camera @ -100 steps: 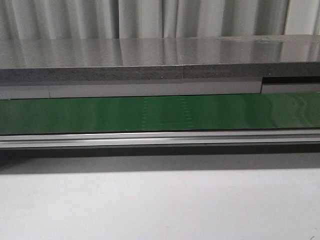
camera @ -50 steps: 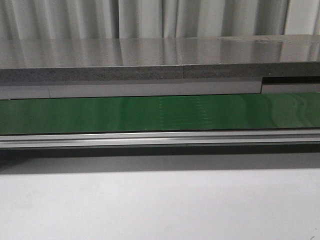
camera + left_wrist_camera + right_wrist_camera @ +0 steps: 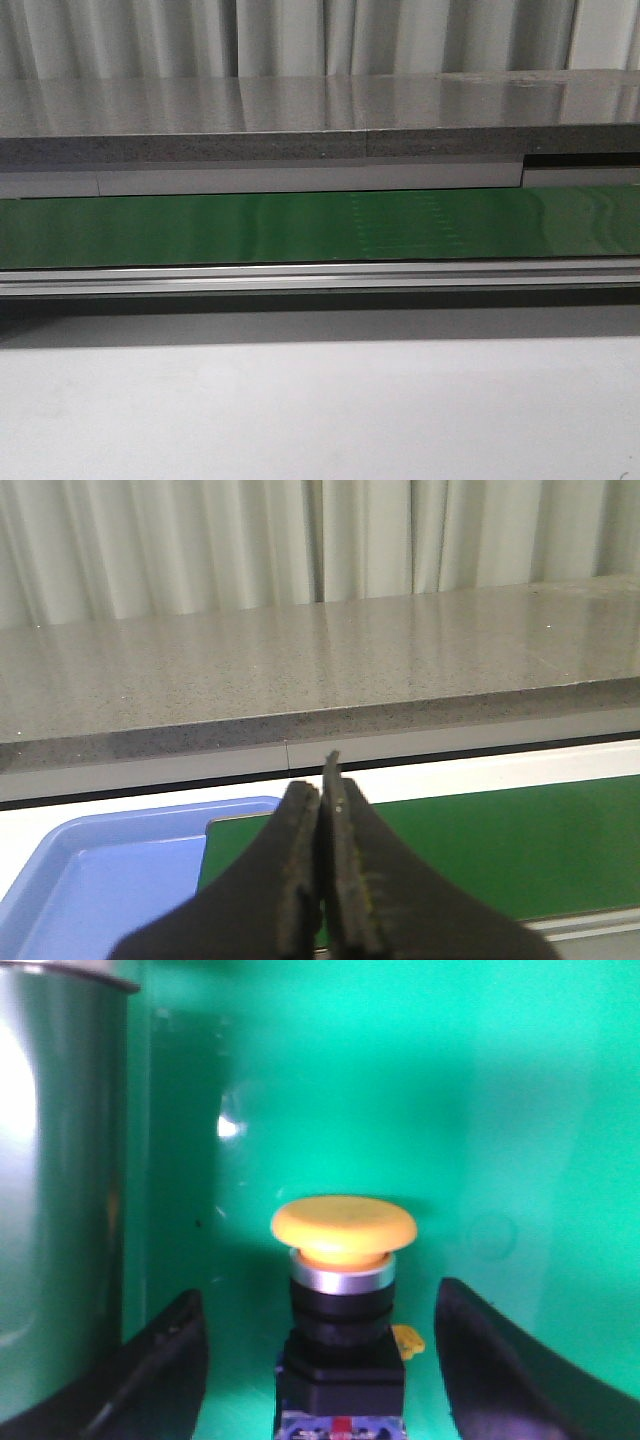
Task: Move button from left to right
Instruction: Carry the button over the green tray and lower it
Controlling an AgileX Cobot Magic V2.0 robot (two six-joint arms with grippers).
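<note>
The button (image 3: 343, 1225), with a round orange-yellow cap, a silver ring and a dark boxy body, lies on its side on a bright green surface (image 3: 420, 1080) in the right wrist view. My right gripper (image 3: 318, 1295) is open, with one dark finger on either side of the button's body and a gap on both sides. My left gripper (image 3: 322, 780) is shut with nothing between its fingers, above the end of the green belt (image 3: 520, 840). The front view shows the green belt (image 3: 200, 228) bare, with no button and no gripper in it.
A blue tray (image 3: 100, 880) lies against the belt's end under my left gripper. A grey stone-like counter (image 3: 300, 120) and pale curtains run behind the belt, and an aluminium rail (image 3: 320, 277) along its front. A shiny metal wall (image 3: 60, 1160) stands beside the button.
A faint pale patch on the belt has shifted to the right in the front view. My right gripper has opened wider.
</note>
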